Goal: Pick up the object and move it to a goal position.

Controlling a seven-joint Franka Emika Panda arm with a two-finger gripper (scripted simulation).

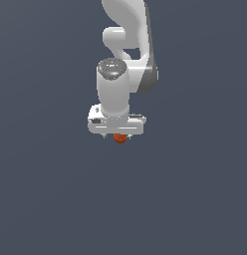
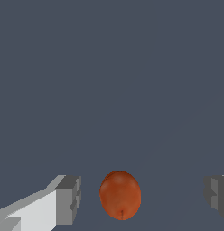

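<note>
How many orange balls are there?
1. The orange ball sits between the open end effector's fingers, touching neither. More could hide behind the arm.

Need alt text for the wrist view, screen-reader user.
A small orange-red ball sits between the open gripper's two grey fingertips, with a gap on each side. Everything behind is a plain dark blue-grey surface.

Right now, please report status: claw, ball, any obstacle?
Claw open, fingers apart on both sides of the ball. Orange-red ball between them, not gripped, gaps each side. No obstacle visible.
</note>
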